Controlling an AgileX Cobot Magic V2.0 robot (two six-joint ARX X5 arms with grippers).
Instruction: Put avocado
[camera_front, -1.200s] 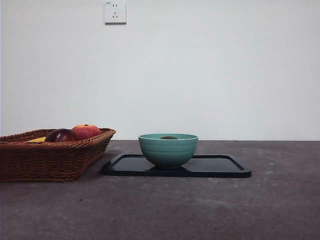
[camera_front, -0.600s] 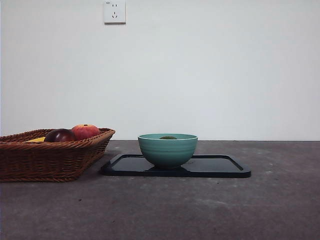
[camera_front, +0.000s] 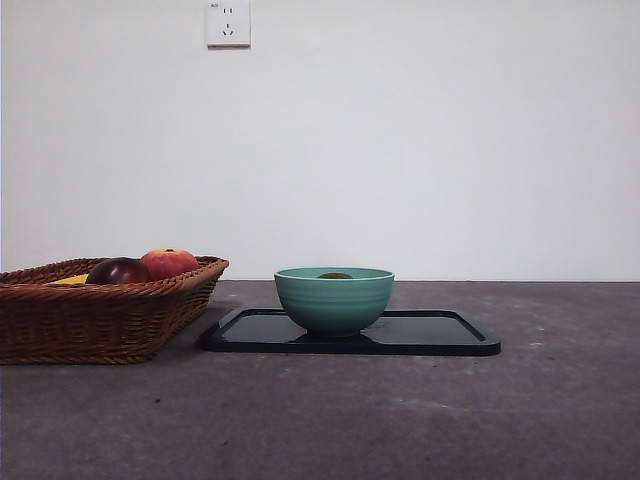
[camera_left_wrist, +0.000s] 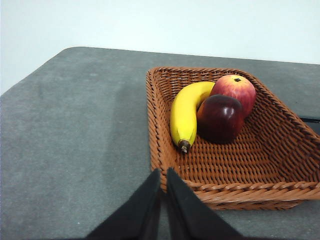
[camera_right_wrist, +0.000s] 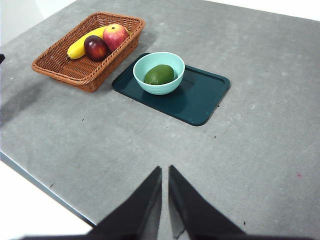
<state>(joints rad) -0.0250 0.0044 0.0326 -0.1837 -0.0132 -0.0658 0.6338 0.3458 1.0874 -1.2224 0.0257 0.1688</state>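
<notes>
The dull dark-green avocado (camera_right_wrist: 159, 74) lies inside a teal bowl (camera_right_wrist: 159, 72); in the front view only its top (camera_front: 335, 275) peeks over the bowl's rim (camera_front: 334, 299). The bowl stands on a dark tray (camera_front: 440, 335), also seen in the right wrist view (camera_right_wrist: 200, 97). My right gripper (camera_right_wrist: 165, 175) is shut and empty, raised well back from the tray above the table's near edge. My left gripper (camera_left_wrist: 163, 176) is shut and empty, just outside the near rim of the wicker basket (camera_left_wrist: 235, 185). Neither arm shows in the front view.
The wicker basket (camera_front: 100, 310) at the left holds a banana (camera_left_wrist: 186, 112), a dark maroon fruit (camera_left_wrist: 220, 117) and a red-orange apple (camera_left_wrist: 235, 90). A wall socket (camera_front: 228, 22) is on the wall behind. Grey table (camera_right_wrist: 260, 150) stretches right of the tray.
The bowl, tray and basket stay as they were. The whole front view has shifted a few pixels left. My left gripper has come down and is still moving; my right arm is still.
</notes>
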